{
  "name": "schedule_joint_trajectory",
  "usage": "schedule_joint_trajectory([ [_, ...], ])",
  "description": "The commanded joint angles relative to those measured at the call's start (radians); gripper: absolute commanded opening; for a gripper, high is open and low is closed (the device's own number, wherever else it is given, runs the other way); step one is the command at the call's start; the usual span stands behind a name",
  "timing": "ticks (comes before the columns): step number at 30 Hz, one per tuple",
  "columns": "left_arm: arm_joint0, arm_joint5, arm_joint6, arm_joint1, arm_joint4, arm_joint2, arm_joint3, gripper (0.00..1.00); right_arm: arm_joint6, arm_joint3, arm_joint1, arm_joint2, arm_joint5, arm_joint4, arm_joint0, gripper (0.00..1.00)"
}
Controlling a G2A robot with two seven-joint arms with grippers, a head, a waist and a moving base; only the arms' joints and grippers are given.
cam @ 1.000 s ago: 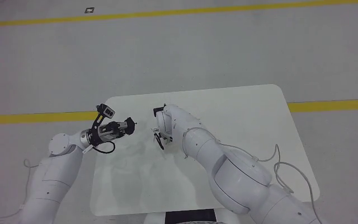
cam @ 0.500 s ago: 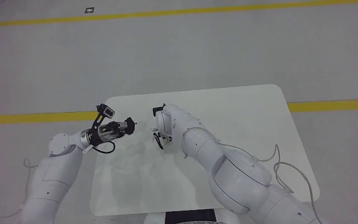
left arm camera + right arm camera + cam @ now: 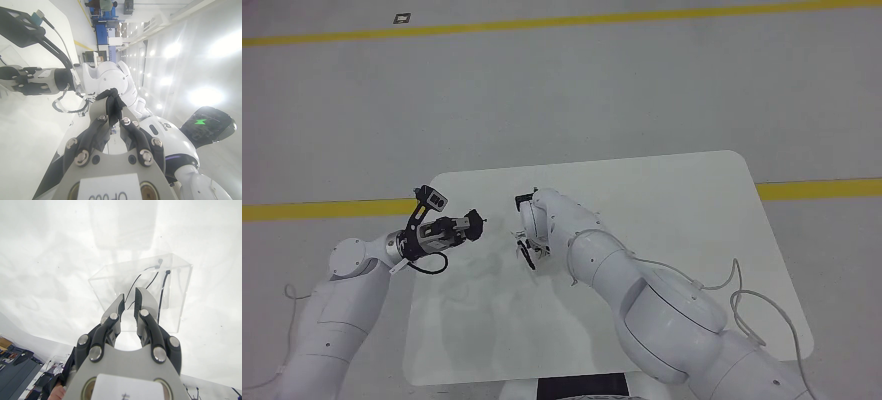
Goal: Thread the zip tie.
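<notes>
Left end effector (image 3: 111, 102), right end effector (image 3: 129, 292): same places as before.

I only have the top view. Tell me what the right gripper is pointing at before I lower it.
Observer: A clear box stands on the table, just beyond the right gripper. The right wrist view shows it.
Operator: Report what's in the box.
Observer: A few black zip ties are inside it.
Operator: Give me the right gripper's state.
Observer: It is open and holding nothing.
</notes>
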Motion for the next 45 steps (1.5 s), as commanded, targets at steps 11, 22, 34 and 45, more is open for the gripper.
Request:
schedule_joint_trajectory([
  [11, 0.000, 0.000, 0.000, 0.000, 0.000, 0.000, 0.000, 0.00, -0.017, 0.031, 0.000, 0.013, 0.000, -0.026, 0.021, 0.14],
  [22, 0.000, 0.000, 0.000, 0.000, 0.000, 0.000, 0.000, 0.00, -0.002, 0.030, 0.000, 0.012, 0.000, -0.057, 0.019, 0.16],
  [34, 0.000, 0.000, 0.000, 0.000, 0.000, 0.000, 0.000, 0.00, 0.011, 0.018, 0.000, 0.007, 0.000, -0.064, 0.010, 0.16],
  [45, 0.000, 0.000, 0.000, 0.000, 0.000, 0.000, 0.000, 0.00, 0.014, 0.010, 0.000, 0.003, 0.000, -0.067, 0.005, 0.18],
])
